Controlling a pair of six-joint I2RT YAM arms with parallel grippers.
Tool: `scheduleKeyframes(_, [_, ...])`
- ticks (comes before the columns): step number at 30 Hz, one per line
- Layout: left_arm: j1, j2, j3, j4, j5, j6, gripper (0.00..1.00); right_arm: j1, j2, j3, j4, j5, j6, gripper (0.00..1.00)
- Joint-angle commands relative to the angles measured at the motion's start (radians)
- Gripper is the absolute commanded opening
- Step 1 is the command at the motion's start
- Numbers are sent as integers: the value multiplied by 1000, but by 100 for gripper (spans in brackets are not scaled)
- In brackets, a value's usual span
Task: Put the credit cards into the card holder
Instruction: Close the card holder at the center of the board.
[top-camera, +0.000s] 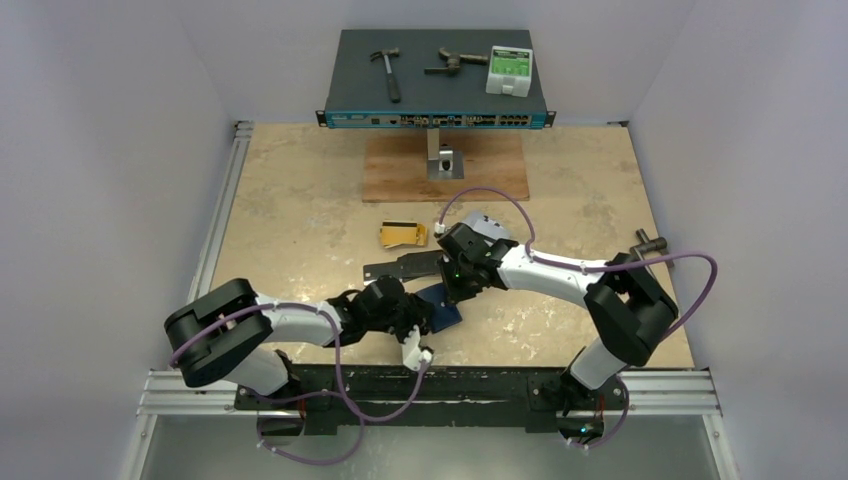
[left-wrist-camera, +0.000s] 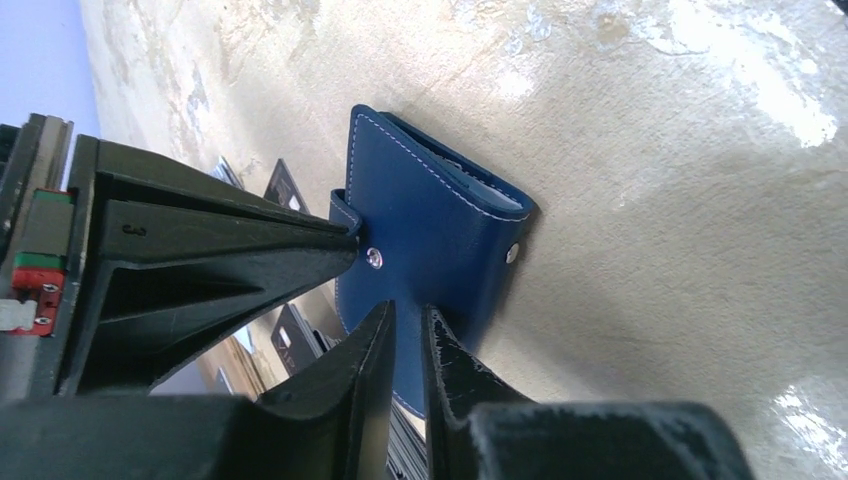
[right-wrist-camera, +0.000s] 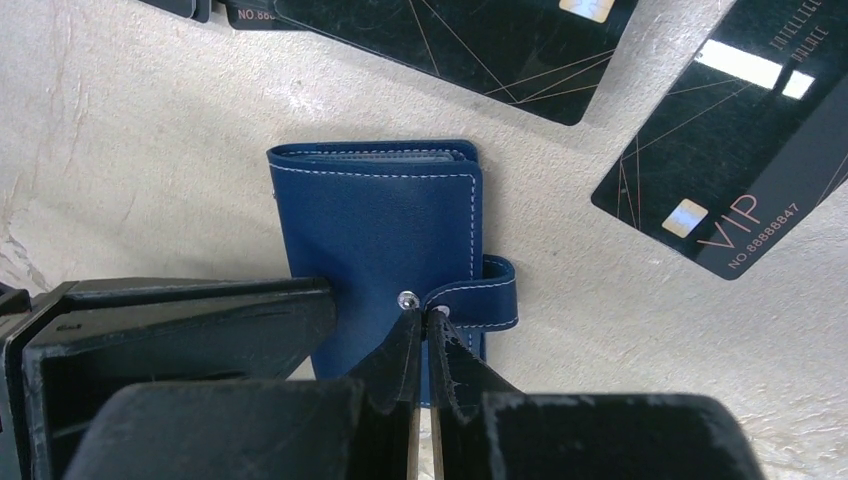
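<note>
The right tool (right-wrist-camera: 422, 320), pressed together, meets the snap tab (right-wrist-camera: 488, 295) of the navy-blue leather card holder (right-wrist-camera: 380, 220); whether the left tool (left-wrist-camera: 405, 325) grips is unclear.

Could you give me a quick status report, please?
Right hand shut at snap tab. Left hand narrow at card holder edge, grip unclear. Black cards lie outside.

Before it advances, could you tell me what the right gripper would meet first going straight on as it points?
The card holder, at its snap tab: the right gripper, shut, has its tips right at the blue cover, though actual contact is unclear.
</note>
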Motion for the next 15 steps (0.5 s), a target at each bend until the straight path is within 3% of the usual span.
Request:
scheduleKeyframes(1, [32,8,32,-111,74,-26,12,13,19,18,-29,-26,-27,0])
scheduleKeyframes(15, [71,31,72,-204,144,-6,9,21,32,53,-56,-41,-44,0])
